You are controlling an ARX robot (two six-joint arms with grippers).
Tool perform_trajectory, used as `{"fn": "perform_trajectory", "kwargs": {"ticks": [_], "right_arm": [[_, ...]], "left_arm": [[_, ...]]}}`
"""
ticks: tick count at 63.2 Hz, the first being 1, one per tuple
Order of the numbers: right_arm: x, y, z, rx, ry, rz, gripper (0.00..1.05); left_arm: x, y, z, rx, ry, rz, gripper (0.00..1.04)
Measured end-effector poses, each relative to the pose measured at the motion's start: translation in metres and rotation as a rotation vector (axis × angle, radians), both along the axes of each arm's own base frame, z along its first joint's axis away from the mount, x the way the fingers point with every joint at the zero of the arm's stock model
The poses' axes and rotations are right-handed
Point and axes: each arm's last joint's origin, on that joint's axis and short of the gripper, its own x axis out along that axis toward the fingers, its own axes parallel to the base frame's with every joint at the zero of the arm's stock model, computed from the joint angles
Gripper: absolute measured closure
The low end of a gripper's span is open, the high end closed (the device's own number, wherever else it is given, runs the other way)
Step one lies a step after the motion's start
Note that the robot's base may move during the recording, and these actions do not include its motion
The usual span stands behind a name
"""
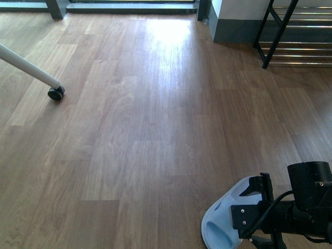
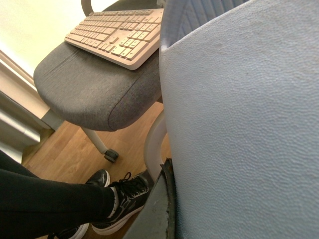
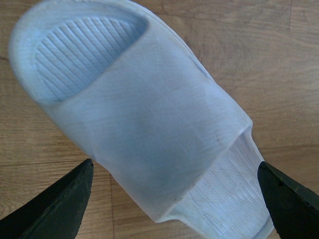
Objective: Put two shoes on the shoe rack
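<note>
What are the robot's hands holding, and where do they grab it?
Left gripper seems to hold a blue slipper; where it grips is hidden. Right gripper holds nothing: it is open around the other slipper, at its strap.

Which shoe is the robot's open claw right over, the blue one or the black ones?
The light blue slipper on the wooden floor: the open fingers of the right gripper flank it. The black sneakers are on someone's feet.

Right arm sits low on the robot's right, wrist angled downward. Right gripper is spread wide, its black fingers well apart (clamping nothing). Of the left gripper only a dark edge, possibly a finger, shows; it is closed.
</note>
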Motion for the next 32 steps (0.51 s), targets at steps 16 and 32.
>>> {"fn": "perform_trajectory", "kwargs": {"ticks": [16, 32], "right_arm": [[0.005, -0.021, -0.013, -0.04, 0.024, -0.062, 0.09], [-0.001, -0.027, -0.022, -0.036, 0.057, -0.073, 0.09]], "left_arm": [[0.0, 0.0, 0.0, 0.0, 0.0, 0.0, 1.03], [0.0, 0.0, 0.0, 0.0, 0.0, 0.0, 1.03]]}}
